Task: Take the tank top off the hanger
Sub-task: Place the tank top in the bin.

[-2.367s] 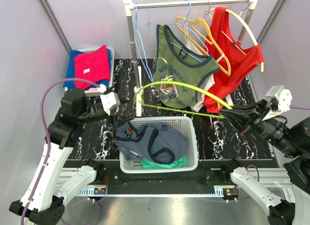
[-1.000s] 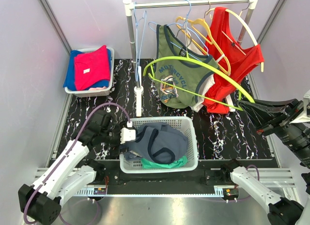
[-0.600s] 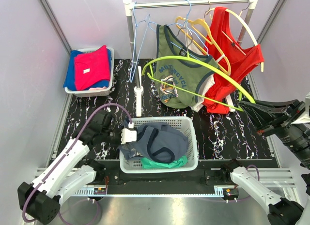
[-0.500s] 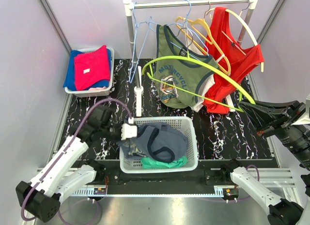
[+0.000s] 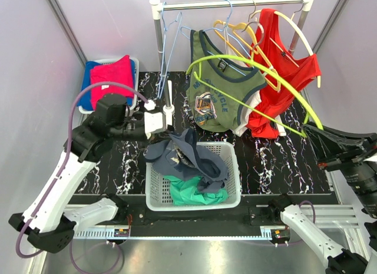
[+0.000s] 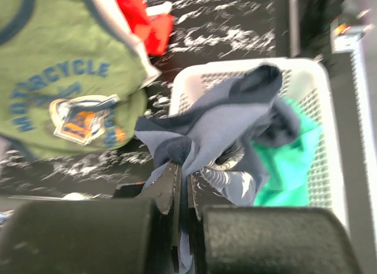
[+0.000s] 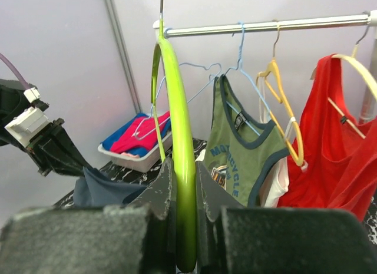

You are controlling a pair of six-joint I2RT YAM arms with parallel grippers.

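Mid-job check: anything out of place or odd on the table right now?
Yes. The tank top hangs half out of the basket, bunched and draped over its far rim, pinched by the left gripper. The green hanger is bare and off the rail, slanting across the green shirt in the right gripper.

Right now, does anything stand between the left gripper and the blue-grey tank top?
Nothing visible: the left gripper is shut on the blue-grey fabric tank top above the white plastic basket. The lime-green hanger is bare in the right gripper.
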